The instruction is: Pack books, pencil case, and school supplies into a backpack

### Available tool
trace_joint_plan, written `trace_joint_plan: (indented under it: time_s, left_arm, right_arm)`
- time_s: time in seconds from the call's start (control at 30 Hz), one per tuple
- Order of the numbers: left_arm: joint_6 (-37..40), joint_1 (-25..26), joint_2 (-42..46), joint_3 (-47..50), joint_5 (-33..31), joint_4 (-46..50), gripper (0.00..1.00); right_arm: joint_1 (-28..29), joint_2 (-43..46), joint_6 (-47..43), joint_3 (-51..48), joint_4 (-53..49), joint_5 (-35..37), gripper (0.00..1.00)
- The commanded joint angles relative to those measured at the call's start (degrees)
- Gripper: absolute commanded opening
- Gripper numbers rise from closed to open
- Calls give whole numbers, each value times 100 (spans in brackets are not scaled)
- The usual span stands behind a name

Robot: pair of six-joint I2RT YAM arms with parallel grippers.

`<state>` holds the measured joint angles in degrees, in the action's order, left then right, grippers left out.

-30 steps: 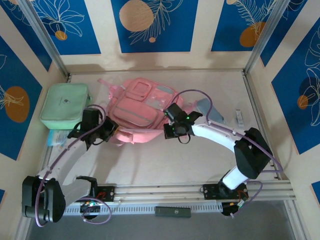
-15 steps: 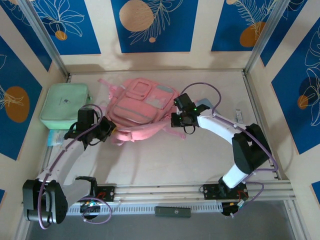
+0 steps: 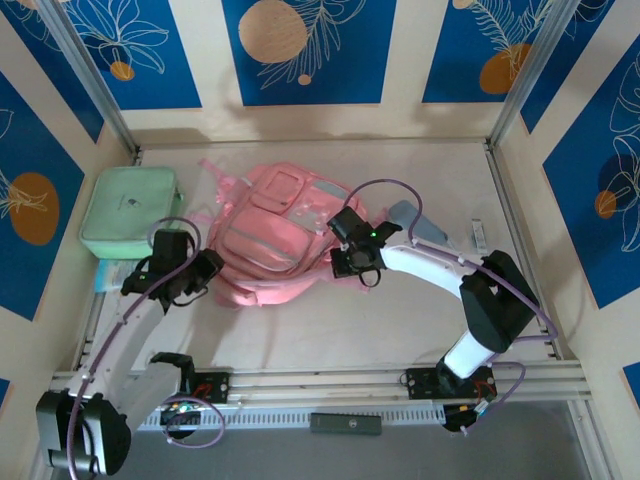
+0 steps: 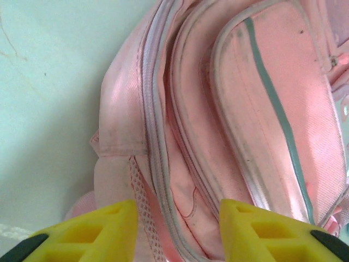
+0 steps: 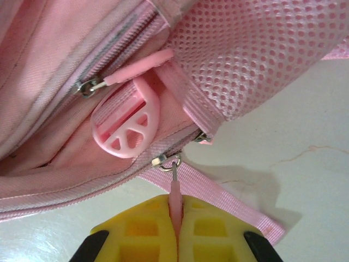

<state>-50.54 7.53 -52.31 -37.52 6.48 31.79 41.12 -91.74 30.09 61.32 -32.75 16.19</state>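
The pink backpack (image 3: pixel 280 235) lies flat in the middle of the table. My right gripper (image 3: pixel 347 262) is at its right edge. In the right wrist view this gripper (image 5: pixel 176 218) is shut on a pink zipper pull (image 5: pixel 175 191) whose metal ring hangs from a slider at the bag's seam, beside a round pink buckle (image 5: pixel 128 128). My left gripper (image 3: pixel 203 272) is at the bag's left side. Its yellow fingers (image 4: pixel 103 232) stand apart over the backpack's zippered edge (image 4: pixel 158 142) with nothing pinched between them. A grey-blue pencil case (image 3: pixel 408 216) lies partly behind the right arm. The books are out of view.
A mint green square bag (image 3: pixel 130 210) sits at the left, with a pale blue packet (image 3: pixel 110 275) just in front of it. A small white item (image 3: pixel 480 237) lies near the right rail. Metal rails border the table, and bare tabletop stretches in front of the backpack.
My left gripper has opened and let go of the backpack's edge. My right gripper went up and right with the zipper pull, then came back down and left; the backpack shifted with it.
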Motion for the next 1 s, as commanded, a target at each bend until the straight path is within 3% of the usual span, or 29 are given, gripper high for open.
trace_joint_plan:
  time_s: [0.0,0.17,0.33,0.43,0.5,0.73,0.97]
  left_arm:
    - [122,93,-60,-237,69,-103,45]
    - [-95,957,-519,-501,49,-531,48]
    - [-127,1750,-1084,-893,-50,-864,50]
    - [-262,2082,-1502,-989,-74,-1221,50]
    - [-329,2209,-1779,-1065,-42,-1399,50]
    - [-480,2458,-2306,-1122,-166,-1714,48]
    - [-583,2458,-2383,-849,-478,-1653,47]
  right_arm:
    - [-206,-78,139,-90,-198,21,5]
    - [-330,91,137,163,-348,46,29]
    - [-500,497,341,352,-509,-558,41]
    - [-861,294,744,595,-512,-1432,43]
    - [-931,7,995,903,-585,-1618,42]
    - [-953,-1291,1579,2328,-1190,-1259,40]
    - [-809,-2032,2103,3027,-1603,-677,44]
